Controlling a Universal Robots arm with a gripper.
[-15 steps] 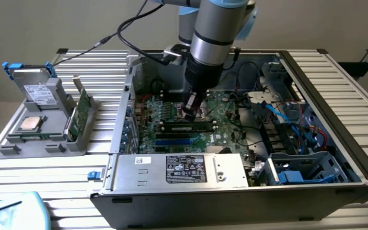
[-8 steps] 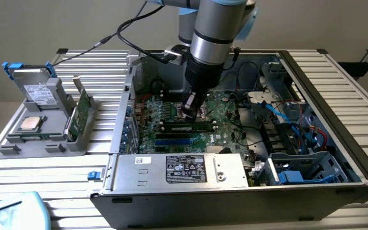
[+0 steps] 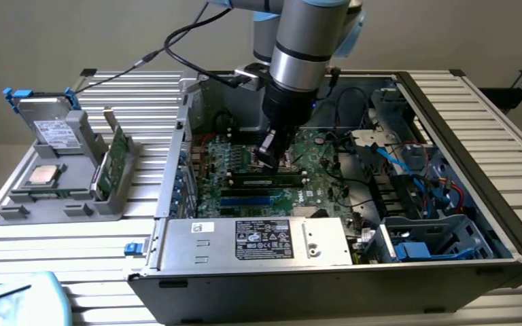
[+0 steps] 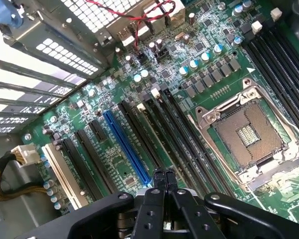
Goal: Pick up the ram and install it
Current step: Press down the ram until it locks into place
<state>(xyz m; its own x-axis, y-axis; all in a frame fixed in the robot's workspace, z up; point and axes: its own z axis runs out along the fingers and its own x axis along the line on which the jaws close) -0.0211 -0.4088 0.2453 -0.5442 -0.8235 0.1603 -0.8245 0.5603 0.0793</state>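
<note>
In the exterior view the ram (image 3: pixel 263 180), a long narrow stick with dark chips on a green board, lies along a slot of the motherboard (image 3: pixel 320 153) inside the open computer case. My gripper (image 3: pixel 268 161) hangs straight down just above and behind it. In the wrist view the gripper (image 4: pixel 164 175) has its two black fingertips pressed together, shut, with nothing visible between them. They sit over the long black memory slots (image 4: pixel 177 132) between the blue slot (image 4: pixel 127 149) and the empty processor socket (image 4: pixel 249 134).
Left of the case, a grey holder (image 3: pixel 25 207) carries a second green board (image 3: pixel 111 166) standing on edge, a silver-topped processor (image 3: pixel 43 175) and a grey drive with blue tabs (image 3: pixel 48 119). The power supply (image 3: pixel 256 241), blue cables (image 3: pixel 406 159) and case walls (image 3: pixel 181 122) hem in the motherboard.
</note>
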